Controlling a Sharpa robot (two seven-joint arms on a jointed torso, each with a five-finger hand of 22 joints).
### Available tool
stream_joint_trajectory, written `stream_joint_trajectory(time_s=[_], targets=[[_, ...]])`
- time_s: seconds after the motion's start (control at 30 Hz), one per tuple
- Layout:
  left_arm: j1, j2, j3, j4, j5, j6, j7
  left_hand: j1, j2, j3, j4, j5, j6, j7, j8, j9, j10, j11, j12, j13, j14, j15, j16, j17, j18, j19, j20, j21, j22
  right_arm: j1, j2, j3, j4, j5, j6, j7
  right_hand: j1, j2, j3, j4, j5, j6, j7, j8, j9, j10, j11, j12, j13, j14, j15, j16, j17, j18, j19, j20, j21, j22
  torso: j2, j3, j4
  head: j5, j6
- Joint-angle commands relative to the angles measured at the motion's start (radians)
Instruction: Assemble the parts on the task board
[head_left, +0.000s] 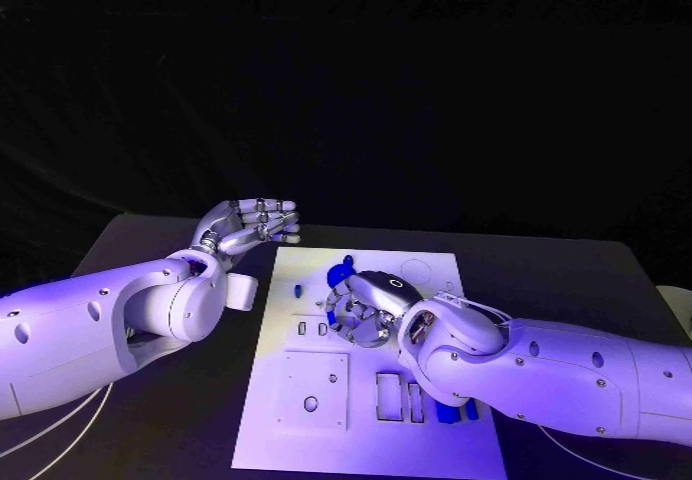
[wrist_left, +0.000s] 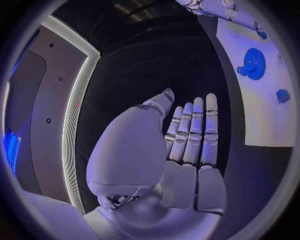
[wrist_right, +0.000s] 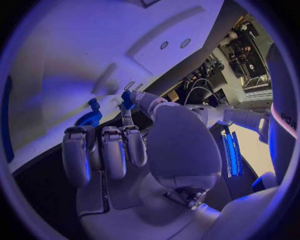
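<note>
Fingers (wrist_right: 128, 145) of the right robot hand (head_left: 378, 297) pinch a small blue part (wrist_right: 127, 99) over the task board (head_left: 368, 420); left robot hand (head_left: 254, 224) hovers beside the board, released, fingers straight.

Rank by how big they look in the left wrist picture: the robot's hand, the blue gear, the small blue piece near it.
1. Left hand, though it is nearest the camera.
2. Blue gear.
3. Small blue piece.
</note>
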Motion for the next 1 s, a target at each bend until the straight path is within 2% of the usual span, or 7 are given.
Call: stream_joint_trajectory(time_s=[0.03,0.07,0.47,0.7,0.9,0.93,1.0], targets=[[0.001,0.002,0.001,0.001,0.001,0.019,-0.002,-0.009,0.002,0.005,0.001,-0.002,0.007,0.000,0.002,0.002,0.008,0.000,-0.003,-0.001,0.007,-0.001,0.005,0.001,0.010,-0.008,-0.002,0.005,0.002,-0.005,0.005,0.000,0.000,-0.051,0.035,-0.015,-0.014,-0.005,0.001,0.002,-0.006,0.010,-0.003,0.025,0.022,0.006,-0.009,-0.004,0.142,0.098,-0.007,0.005,0.235,-0.012,0.058,-0.004,0.000,0.210,-0.001,0.0004,-0.0014,0.004,-0.002],[0.001,0.002,0.001,0.001,0.001,0.019,-0.002,-0.009,0.002,0.005,0.001,-0.002,0.007,0.000,0.002,0.002,0.008,0.000,-0.003,-0.001,0.007,-0.001,0.005,0.001,0.010,-0.008,-0.002,0.005,0.002,-0.007,0.006,0.000,0.000,-0.052,0.037,-0.015,-0.014,-0.005,0.001,0.002,-0.006,0.010,-0.003,0.025,0.022,0.006,-0.009,-0.004,0.142,0.098,-0.007,0.005,0.235,-0.012,0.058,-0.004,0.000,0.210,-0.001,0.0002,-0.0010,0.003,-0.008],[0.001,0.001,0.000,0.001,0.002,0.020,-0.005,-0.010,0.001,0.006,0.001,-0.002,0.007,-0.001,0.002,0.002,0.009,0.000,-0.003,-0.001,0.006,-0.001,0.005,0.002,0.010,-0.009,-0.002,0.006,0.002,-0.015,0.010,-0.001,-0.004,-0.062,0.053,-0.017,-0.020,-0.008,-0.001,0.003,-0.009,0.009,-0.003,0.026,0.023,0.005,-0.010,-0.005,0.141,0.098,-0.007,0.005,0.234,-0.011,0.058,-0.005,0.000,0.209,-0.001,-0.0003,-0.0012,0.006,-0.011],[0.001,-0.001,0.000,0.000,0.002,0.022,-0.008,-0.011,0.001,0.007,0.001,-0.002,0.008,-0.001,0.002,0.002,0.009,0.000,-0.004,-0.001,0.005,-0.001,0.005,0.002,0.009,-0.011,-0.002,0.008,0.003,-0.016,0.007,-0.001,-0.010,-0.072,0.074,-0.027,-0.030,-0.014,-0.004,0.005,-0.016,0.006,-0.003,0.027,0.023,0.004,-0.010,-0.006,0.139,0.098,-0.007,0.004,0.232,-0.010,0.055,-0.005,-0.004,0.206,-0.001,-0.0010,0.0002,-0.003,0.000],[0.001,-0.002,0.000,0.000,0.002,0.023,-0.009,-0.011,0.001,0.007,0.001,-0.002,0.008,-0.001,0.002,0.002,0.009,0.000,-0.004,-0.001,0.005,-0.001,0.005,0.002,0.009,-0.011,-0.002,0.008,0.003,-0.016,0.007,-0.001,-0.014,-0.084,0.086,-0.032,-0.035,-0.019,-0.005,0.005,-0.021,0.002,-0.003,0.026,0.023,0.001,-0.010,-0.009,0.137,0.097,-0.007,0.004,0.230,-0.010,0.055,-0.006,-0.005,0.205,0.000,-0.0003,0.0000,0.000,0.005],[0.001,-0.002,0.000,0.000,0.002,0.023,-0.009,-0.011,0.001,0.007,0.001,-0.002,0.008,-0.001,0.002,0.002,0.009,0.000,-0.004,-0.001,0.005,-0.001,0.005,0.002,0.009,-0.011,-0.002,0.008,0.003,-0.016,0.007,-0.001,-0.014,-0.086,0.088,-0.033,-0.035,-0.019,-0.005,0.005,-0.021,0.002,-0.003,0.026,0.023,0.001,-0.010,-0.009,0.137,0.097,-0.007,0.004,0.230,-0.010,0.055,-0.006,-0.005,0.205,0.000,-0.0003,-0.0001,0.004,0.001],[0.001,-0.002,0.000,0.000,0.002,0.023,-0.009,-0.012,0.000,0.009,0.001,-0.002,0.008,-0.001,0.002,0.002,0.009,0.000,-0.005,-0.001,0.004,-0.001,0.004,0.002,0.009,-0.012,-0.002,0.009,0.004,-0.016,0.007,-0.001,-0.015,-0.089,0.089,-0.034,-0.039,-0.023,-0.007,0.006,-0.024,0.000,-0.002,0.026,0.024,-0.001,-0.009,-0.011,0.134,0.097,-0.007,0.003,0.228,-0.010,0.054,-0.006,-0.005,0.205,0.000,-0.0005,-0.0005,0.011,0.002]])
